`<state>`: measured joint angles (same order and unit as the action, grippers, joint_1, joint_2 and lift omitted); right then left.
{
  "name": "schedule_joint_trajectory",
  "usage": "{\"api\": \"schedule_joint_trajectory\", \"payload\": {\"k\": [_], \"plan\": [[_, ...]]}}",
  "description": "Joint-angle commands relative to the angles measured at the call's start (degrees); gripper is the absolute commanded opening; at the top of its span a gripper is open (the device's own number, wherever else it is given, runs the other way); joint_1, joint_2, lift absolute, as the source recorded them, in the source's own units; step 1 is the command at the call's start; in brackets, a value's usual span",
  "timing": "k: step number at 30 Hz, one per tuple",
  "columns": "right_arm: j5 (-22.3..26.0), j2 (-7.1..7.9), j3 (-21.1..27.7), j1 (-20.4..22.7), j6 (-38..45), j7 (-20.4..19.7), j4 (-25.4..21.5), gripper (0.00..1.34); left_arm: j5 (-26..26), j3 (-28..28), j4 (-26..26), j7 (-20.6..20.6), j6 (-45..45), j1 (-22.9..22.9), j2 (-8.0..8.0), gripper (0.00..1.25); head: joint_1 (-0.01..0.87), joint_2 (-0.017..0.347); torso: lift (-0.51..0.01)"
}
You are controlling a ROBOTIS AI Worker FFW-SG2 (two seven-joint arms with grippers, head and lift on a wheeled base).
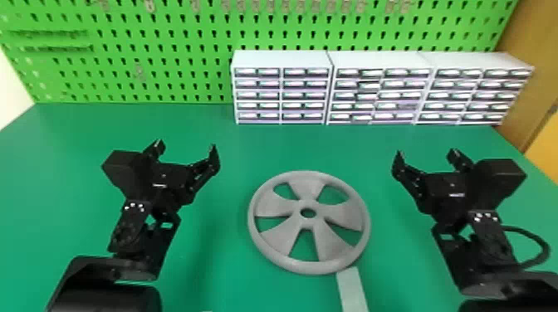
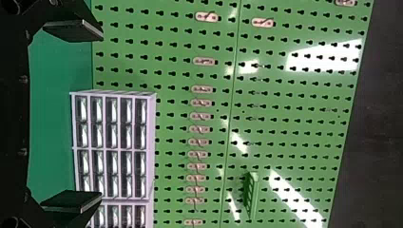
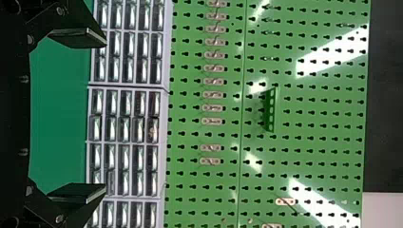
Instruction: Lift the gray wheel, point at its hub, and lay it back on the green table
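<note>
The gray wheel (image 1: 279, 239) lies flat on the green table (image 1: 224, 286) in the head view, its round hub hole facing up. To its left, my left gripper (image 1: 185, 146) hangs above the table with its fingers spread and nothing between them. On the wheel's other side my right gripper (image 1: 427, 152) is held at a similar height, also open and holding nothing. Neither touches the wheel. The wrist views show the left gripper (image 2: 100, 116) and the right gripper (image 3: 105, 114) with wide gaps between their fingers.
White drawer cabinets (image 1: 282, 59) line the back right of the table, before a green pegboard (image 1: 166, 79). A pale flat strip (image 1: 352, 290) lies at the wheel's near edge and runs toward the front. A wooden panel (image 1: 527, 83) stands beyond the right side.
</note>
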<state>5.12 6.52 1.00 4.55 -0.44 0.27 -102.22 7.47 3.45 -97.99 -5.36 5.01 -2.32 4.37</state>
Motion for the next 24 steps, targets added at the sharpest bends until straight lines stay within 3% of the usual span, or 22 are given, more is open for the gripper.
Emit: {"api": "schedule_joint_trajectory", "payload": {"k": [1,24], "plan": [[-0.03,0.07,-0.12,-0.07,0.00,0.08,0.00,1.12,0.00,-0.03,0.08,0.00,0.00,-0.05,0.03,1.14,0.692,0.048,-0.093],[0.33,0.07,0.05,0.02,1.32,0.08,-0.18,1.12,0.35,-0.11,-0.01,0.00,0.00,-0.31,-0.06,1.14,0.692,0.048,-0.093]]}}
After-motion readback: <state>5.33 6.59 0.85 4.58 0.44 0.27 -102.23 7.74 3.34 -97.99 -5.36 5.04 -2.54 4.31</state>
